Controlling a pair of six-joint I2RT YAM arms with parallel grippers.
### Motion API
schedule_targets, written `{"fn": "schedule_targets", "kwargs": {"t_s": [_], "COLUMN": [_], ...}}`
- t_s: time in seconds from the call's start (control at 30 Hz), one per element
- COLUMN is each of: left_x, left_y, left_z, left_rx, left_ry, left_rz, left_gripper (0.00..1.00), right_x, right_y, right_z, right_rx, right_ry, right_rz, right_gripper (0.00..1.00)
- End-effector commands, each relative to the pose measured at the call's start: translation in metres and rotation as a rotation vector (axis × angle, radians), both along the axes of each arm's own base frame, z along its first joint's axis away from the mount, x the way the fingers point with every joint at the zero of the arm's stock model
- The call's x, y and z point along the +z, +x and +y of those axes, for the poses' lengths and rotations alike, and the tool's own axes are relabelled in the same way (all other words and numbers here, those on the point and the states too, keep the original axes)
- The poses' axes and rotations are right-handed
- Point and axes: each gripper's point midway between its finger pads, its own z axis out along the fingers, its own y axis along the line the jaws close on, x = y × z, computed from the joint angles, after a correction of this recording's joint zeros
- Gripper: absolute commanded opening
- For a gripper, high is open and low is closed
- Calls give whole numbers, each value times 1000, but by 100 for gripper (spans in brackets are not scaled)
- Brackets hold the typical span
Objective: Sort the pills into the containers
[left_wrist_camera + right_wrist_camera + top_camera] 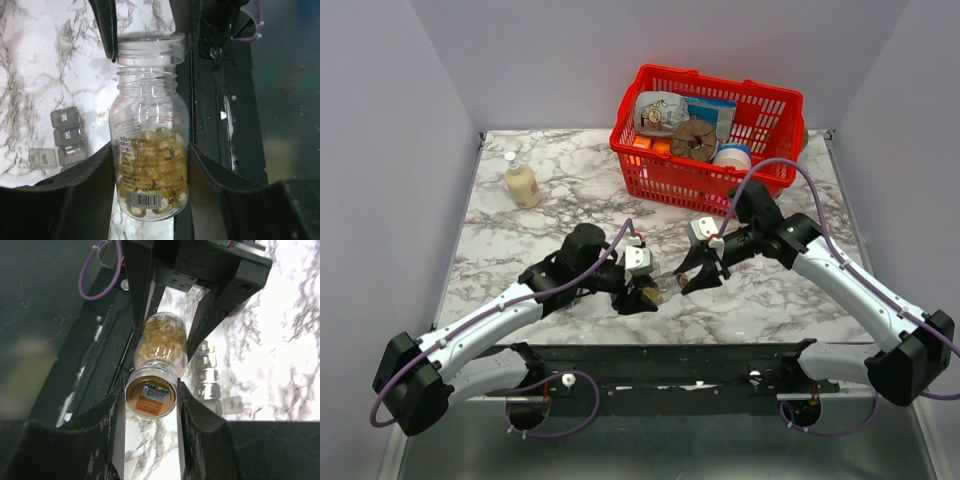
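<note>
My left fingers [95, 190] hold the fat end of the bottle [150, 115], with the pills [155, 160] inside. The bottle lies sideways, its top pointing straight at my right fingers [197, 430]. They are around the cap [150, 397]. The pill box [65, 135] sits on the counter [40, 60] nearby.

Two robot arms, the left arm [485, 322] and the right arm [850, 280], have glossy white shells between bulky matte black joint housings. A thin purple cable [775, 160] trails along each. The left claw [645, 295] and right claw [705, 270] have angular black fingers below small white wrist blocks. Both arms are bolted to a black base rail [660, 375].
</note>
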Motion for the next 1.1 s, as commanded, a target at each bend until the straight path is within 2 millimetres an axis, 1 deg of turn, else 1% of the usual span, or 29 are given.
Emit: {"fn": "schedule_targets", "kwargs": {"t_s": [0.0, 0.07, 0.1, 0.13, 0.2, 0.23, 0.3, 0.33, 0.37, 0.4, 0.43, 0.47, 0.5, 0.53, 0.57, 0.63, 0.67, 0.73, 0.77, 0.8, 0.87, 0.93, 1.03, 1.07], "left_x": [11, 16, 18, 16, 20, 16, 12, 7, 2, -1, -7, -10, -13, -16, -19, -20, -21, -21, -25, -28, -33, -36, -40, -42], "left_y": [6, 12, 16, 16, 18, 20, 24, 29, 29, 32, 32, 35, 37, 38, 41, 43, 44, 47, 47, 48, 48, 49, 50, 49], "left_z": [2, 3, 3, 4, 4, 5, 8, 12, 17, 20, 25, 31, 34, 37, 42, 44, 45, 46, 46, 48, 49, 49, 51, 51], "left_rx": [11, 43, 63, 65, 79, 94, 121, 152, 170, 181, 188, 217, 220, 226, 246, 252, 251, 257, 255, 262, 260, 259, 261, 260], "left_ry": [-9, -19, -21, -23, -45, -37, -15, 8, 37, 55, 76, 99, 116, 131, 154, 171, 180, 192, 207, 220, 234, 240, 257, 261], "left_rz": [-33, -67, -82, -82, -101, -101, -111, -119, -117, -141, -150, -170, -196, -211, -219, -234, -235, -246, -242, -243, -239, -242, -253, -251], "left_gripper": [0, 0, 0, 0, 0, 0, 0, 0, 0, 0, 0, 0, 0, 0, 0, 0, 0, 0, 0, 0, 0, 0, 0, 0], "right_x": [2, 4, 8, 9, 13, 14, 7, 1, -8, -15, -34, -55, -65, -79, -102, -116, -129, -141, -149, -165, -183, -200, -209, -208], "right_y": [-11, -10, -12, -15, -16, -13, 9, 17, 36, 48, 57, 79, 91, 97, 105, 109, 111, 121, 126, 127, 129, 126, 125, 126], "right_z": [-3, -3, -4, -5, -4, -4, -8, -13, -23, -29, -37, -54, -60, -70, -86, -96, -106, -119, -131, -138, -150, -154, -157, -157], "right_rx": [31, 3, -12, -11, -32, -51, -165, -212, -304, -368, -432, -567, -641, -691, -764, -797, -831, -874, -915, -918, -945, -946, -957, -958], "right_ry": [-26, -44, -45, -40, -20, -20, -53, -68, -100, -123, -178, -276, -309, -355, -440, -473, -517, -571, -620, -667, -724, -761, -776, -771], "right_rz": [79, 120, 143, 156, 185, 186, 174, 173, 156, 143, 141, 84, 70, 60, 52, 54, 57, 12, -13, -13, -2, 33, 66, 71], "right_gripper": [33, 51, 51, 50, 46, 45, 41, 40, 39, 39, 39, 41, 42, 42, 43, 43, 43, 44, 44, 45, 47, 49, 55, 57]}}
